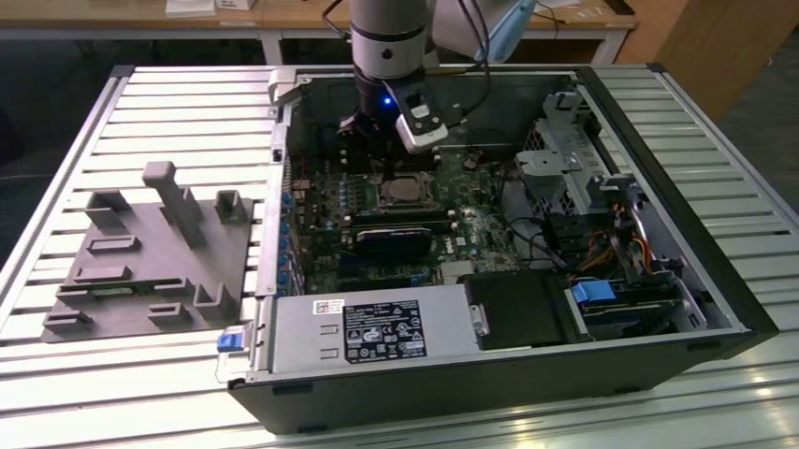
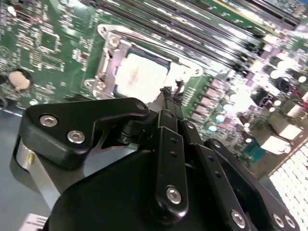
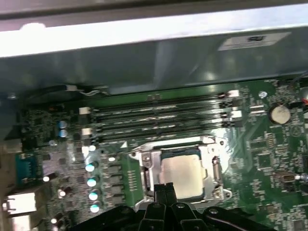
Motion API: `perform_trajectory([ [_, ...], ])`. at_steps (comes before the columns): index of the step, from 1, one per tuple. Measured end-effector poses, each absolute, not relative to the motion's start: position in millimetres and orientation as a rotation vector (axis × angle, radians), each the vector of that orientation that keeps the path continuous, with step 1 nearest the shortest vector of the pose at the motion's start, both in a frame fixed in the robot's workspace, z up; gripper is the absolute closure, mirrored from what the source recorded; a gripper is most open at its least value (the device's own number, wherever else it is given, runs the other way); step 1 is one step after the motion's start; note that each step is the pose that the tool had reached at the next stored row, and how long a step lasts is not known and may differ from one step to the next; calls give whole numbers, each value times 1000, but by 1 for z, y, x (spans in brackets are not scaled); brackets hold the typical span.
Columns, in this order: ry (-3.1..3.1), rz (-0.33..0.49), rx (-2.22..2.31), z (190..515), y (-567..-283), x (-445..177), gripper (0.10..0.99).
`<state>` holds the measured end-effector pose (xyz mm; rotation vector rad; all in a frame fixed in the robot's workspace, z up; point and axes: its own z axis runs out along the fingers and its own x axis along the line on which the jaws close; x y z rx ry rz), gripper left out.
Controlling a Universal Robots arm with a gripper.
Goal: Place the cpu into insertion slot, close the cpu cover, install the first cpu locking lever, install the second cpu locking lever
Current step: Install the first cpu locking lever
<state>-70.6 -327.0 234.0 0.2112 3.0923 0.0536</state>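
cpu (image 3: 180,171) under the closed cpu cover (image 3: 148,166); gripper (image 3: 166,187), jaws clenched empty, beside it. lever step, i'd judge: wants careful pushing.

Hand (image 2: 169,95) – black linkage in foreground, fingertips pressed together, tips near the cpu cover (image 2: 109,60) corner. Cpu (image 2: 142,74) lies flat inside that silvery frame. Long memory slots (image 2: 192,29) beyond – green motherboard (image 2: 48,48) all around.

Robotics lab: an open computer case (image 1: 500,383) lies on a slatted metal table (image 1: 175,103), wooden desks (image 1: 112,21) behind.
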Motion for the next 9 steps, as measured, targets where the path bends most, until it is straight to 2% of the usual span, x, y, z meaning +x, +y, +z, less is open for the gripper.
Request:
perform_trajectory([
  [9, 3091, 54, 211, 234, -327, -92, 980],
])
